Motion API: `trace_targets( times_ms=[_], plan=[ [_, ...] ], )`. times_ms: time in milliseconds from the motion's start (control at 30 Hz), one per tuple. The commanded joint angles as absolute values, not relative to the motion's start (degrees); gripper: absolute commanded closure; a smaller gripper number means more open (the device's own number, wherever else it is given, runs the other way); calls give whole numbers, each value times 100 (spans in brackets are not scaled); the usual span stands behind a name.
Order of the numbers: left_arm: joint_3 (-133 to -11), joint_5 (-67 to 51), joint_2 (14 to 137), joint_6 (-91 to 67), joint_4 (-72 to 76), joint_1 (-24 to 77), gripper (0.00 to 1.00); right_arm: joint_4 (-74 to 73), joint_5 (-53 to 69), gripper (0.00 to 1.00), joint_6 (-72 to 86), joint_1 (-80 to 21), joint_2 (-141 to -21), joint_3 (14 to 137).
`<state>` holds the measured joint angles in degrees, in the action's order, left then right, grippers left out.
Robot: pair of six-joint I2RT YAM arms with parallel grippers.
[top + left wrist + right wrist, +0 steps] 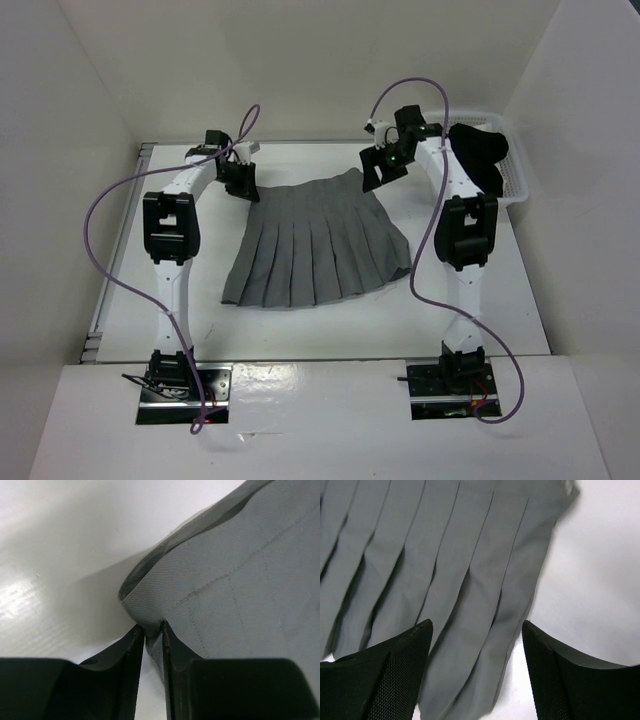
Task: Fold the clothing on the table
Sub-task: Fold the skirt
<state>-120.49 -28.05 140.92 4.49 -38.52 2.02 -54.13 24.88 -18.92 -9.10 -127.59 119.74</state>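
**Skirt flat, left corner pinched, right side not yet taken**

Position. The medium-grey pleated fabric skirt (315, 245) lies spread flat in a fan at the middle of the smooth white tabletop (500, 300). Its narrow waistband is at the far side and its wide hem faces the arm bases. A black garment (480, 150) sits apart in the white slatted plastic basket (515, 185) at the far right.

End effectors. The left end effector (152, 630) is at the waistband's left corner, its jaws drawn almost together with the folded edge of the band nipped between the tips. The right end effector (477, 630) hangs released above the skirt's right edge, jaws wide and nothing between them.

Handling, as judged. The cloth looks light, limp and thin, so it should drape and sag from any hold. The pleats are likely to splay or slide if dragged. The stitched waistband looks to be the firmest part, so its two corners are the sensible holds. The right corner needs a matching pinch before any lift. A one-sided lift could skew the fan.
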Motion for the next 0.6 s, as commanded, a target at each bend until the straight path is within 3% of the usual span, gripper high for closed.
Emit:
trace_targets(
  times_ms=[0,233,567],
  plan=[
    [-11559,-2778,13781,685,-3938,229,72,-5466,2873,24,-1837,-774,-13288,12786],
    [-11005,-2593,13377,738,-3832,281,72,-6196,3155,24,-1775,-659,-14782,14931],
    [-10389,-2426,12823,905,-3832,536,72,-6345,3374,24,-1714,-791,-15354,15617]
  ],
)
